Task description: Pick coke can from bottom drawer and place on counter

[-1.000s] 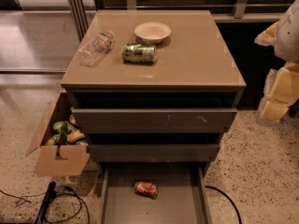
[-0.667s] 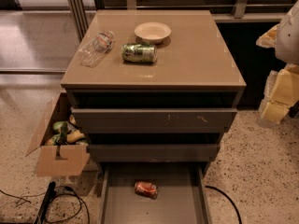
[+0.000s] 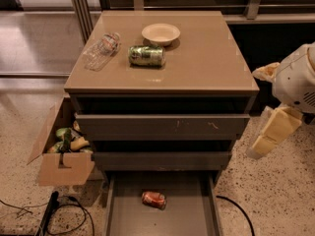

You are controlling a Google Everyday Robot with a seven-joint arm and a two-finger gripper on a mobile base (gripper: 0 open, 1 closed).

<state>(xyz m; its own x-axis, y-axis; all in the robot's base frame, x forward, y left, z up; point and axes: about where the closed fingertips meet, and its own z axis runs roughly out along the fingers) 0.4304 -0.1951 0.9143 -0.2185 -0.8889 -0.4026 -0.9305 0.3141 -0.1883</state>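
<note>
The coke can [image 3: 154, 199] lies on its side on the floor of the open bottom drawer [image 3: 129, 220], near the drawer's back and middle. The counter [image 3: 206, 58] is the tan top of the drawer cabinet. My gripper [image 3: 273, 130] hangs at the right of the cabinet, level with the two upper drawers, well apart from the can and above the floor. It holds nothing that I can see.
On the counter stand a white bowl [image 3: 161, 33], a green can [image 3: 146, 55] on its side and a clear plastic bottle [image 3: 101, 49] on its side. An open cardboard box [image 3: 63, 167] with items stands at the cabinet's left. Cables [image 3: 59, 215] lie on the floor.
</note>
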